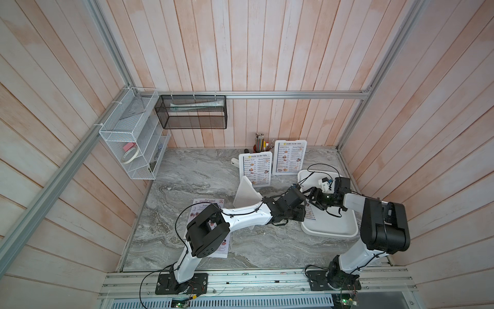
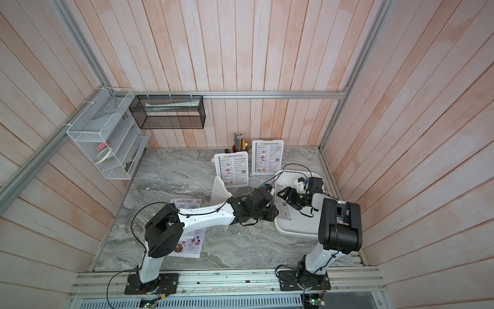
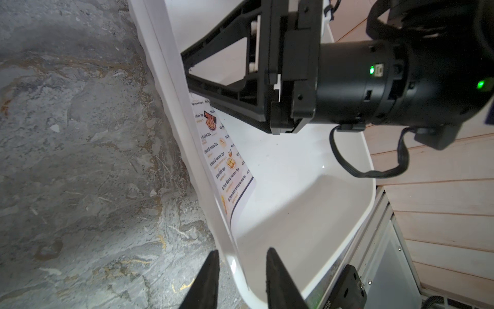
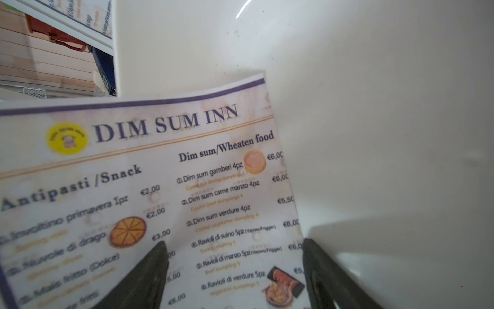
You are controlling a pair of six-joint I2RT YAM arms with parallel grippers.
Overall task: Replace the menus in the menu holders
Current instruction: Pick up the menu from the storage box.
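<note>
Menu [image 3: 227, 160] lies in tray [image 3: 294, 200], left claw [image 3: 243, 251] astride its rim.

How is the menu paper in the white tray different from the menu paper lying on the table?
The tray paper says Dim Sum Inn, with a blue border; the table paper has a red Special Menu title. The tray paper curls up against the tray; the table paper lies flat on the table. Both are loose sheets with food pictures.

A white tray [image 1: 334, 227] lies at the marble table's [image 1: 187, 174] right; a pencil cup [image 1: 259, 146] stands at the back. A black mesh basket [image 1: 191, 113] hangs on the back wall, with a wire rack [image 1: 117, 131] holding a tape roll [image 1: 130, 156] beside it.
</note>
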